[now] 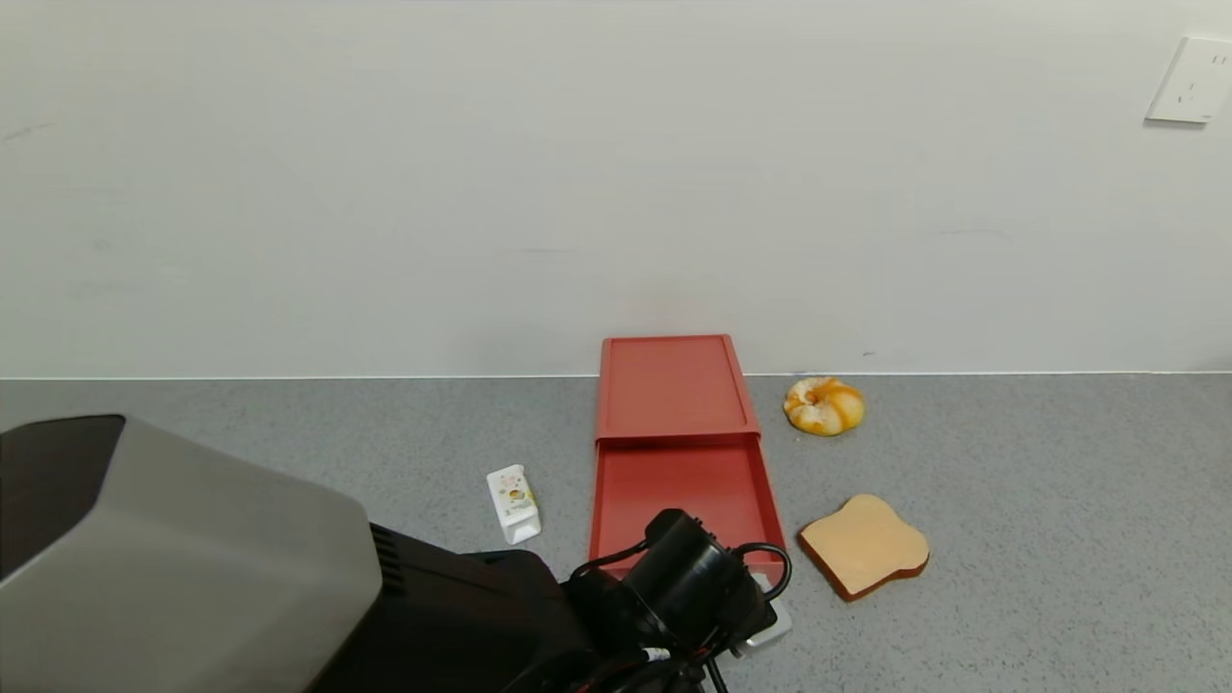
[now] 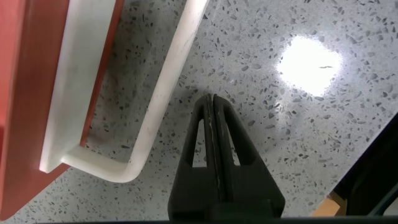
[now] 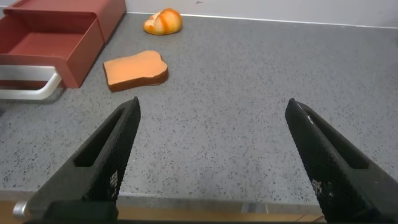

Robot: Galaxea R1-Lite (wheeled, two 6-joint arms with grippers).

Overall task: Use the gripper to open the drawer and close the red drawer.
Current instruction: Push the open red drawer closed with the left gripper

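Note:
The red drawer (image 1: 681,491) stands pulled out of its flat red box (image 1: 672,385), tray empty. Its white loop handle (image 2: 168,81) faces me. My left gripper (image 2: 211,99) is shut, its fingers pressed together with nothing between them. It sits just outside the handle's loop, over the speckled counter, apart from the bar. From the head camera, the left gripper's black wrist (image 1: 688,577) covers the drawer's front edge and most of the handle (image 1: 770,621). My right gripper (image 3: 212,104) is open and raised over the counter's front edge, with the drawer (image 3: 53,43) well off to its side.
A small white carton (image 1: 513,502) lies left of the drawer. A bread roll (image 1: 824,405) sits by the wall on the right, and a toast slice (image 1: 864,544) lies right of the drawer front. The wall runs directly behind the red box.

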